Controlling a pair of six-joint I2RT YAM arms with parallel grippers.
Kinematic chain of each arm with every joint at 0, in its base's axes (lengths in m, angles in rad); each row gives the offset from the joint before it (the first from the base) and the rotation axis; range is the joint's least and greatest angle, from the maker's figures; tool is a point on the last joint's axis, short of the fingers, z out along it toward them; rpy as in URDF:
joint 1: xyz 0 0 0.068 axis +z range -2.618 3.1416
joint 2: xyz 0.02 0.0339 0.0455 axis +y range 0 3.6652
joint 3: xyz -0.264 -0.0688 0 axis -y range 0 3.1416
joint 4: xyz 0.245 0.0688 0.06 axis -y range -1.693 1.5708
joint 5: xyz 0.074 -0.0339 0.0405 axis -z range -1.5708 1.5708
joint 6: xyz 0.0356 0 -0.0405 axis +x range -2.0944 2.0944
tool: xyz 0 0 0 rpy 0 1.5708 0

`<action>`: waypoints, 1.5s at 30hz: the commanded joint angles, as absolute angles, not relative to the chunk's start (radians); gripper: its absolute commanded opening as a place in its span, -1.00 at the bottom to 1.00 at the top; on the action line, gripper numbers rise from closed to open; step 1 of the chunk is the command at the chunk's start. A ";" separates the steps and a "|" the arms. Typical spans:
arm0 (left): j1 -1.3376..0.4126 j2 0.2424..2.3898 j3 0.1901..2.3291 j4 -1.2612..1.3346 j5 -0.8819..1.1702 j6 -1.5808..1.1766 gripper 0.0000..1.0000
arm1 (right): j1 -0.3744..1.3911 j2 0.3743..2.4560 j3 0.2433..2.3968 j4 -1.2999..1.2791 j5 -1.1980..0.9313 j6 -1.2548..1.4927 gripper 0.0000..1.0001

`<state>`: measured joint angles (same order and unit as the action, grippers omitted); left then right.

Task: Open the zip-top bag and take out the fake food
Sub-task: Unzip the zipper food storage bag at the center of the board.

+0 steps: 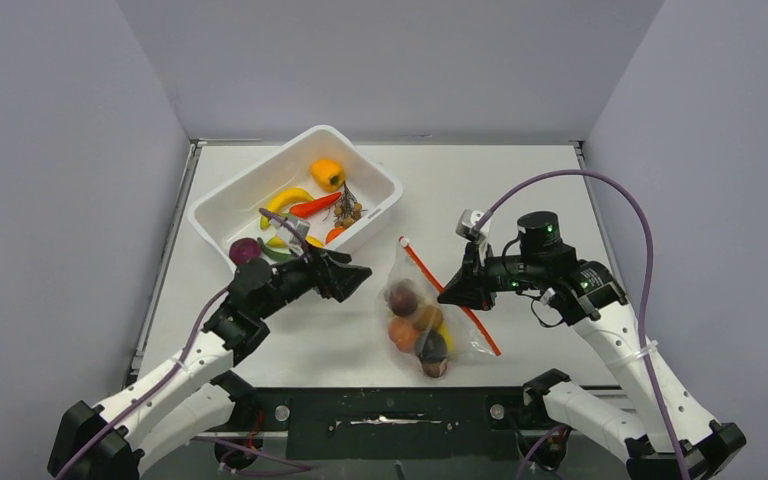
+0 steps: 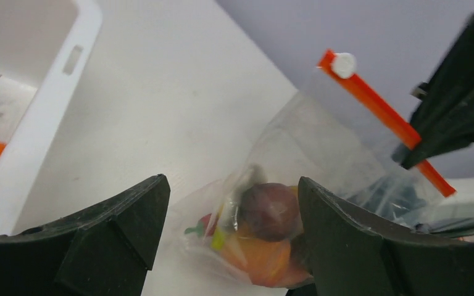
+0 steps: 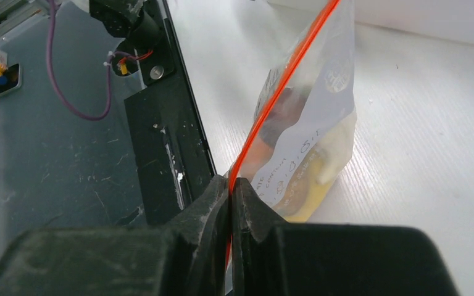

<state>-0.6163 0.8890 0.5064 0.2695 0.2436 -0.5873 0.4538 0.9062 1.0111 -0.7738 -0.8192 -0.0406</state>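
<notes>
The crinkly clear zip-top bag [image 1: 415, 278] hangs over the desk [image 1: 530, 200] between the pincers. The right pincer [image 3: 229, 182] is clenched on its red-orange zip strip [image 3: 284, 77]. The left pincer [image 1: 357, 276] is released just beside it. Glossy rounded fake food [image 1: 422, 332] lies inside.

faint txt on bag [image 3: 321, 123], illegible

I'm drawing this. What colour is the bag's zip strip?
Zip strip: red-orange, best in left wrist view.
</notes>
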 commanded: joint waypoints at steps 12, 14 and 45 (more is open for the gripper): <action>-0.612 0.988 0.359 1.014 0.729 -0.449 0.56 | 0.520 0.944 1.053 -0.785 -0.997 -0.199 -0.99; -0.610 1.038 0.393 1.002 0.783 -0.436 0.56 | 0.531 0.945 1.050 -0.782 -1.005 -0.199 -0.99; -0.598 1.104 0.529 0.783 0.873 -0.355 -1.00 | 0.595 0.864 0.973 -0.641 -0.806 -0.103 -0.82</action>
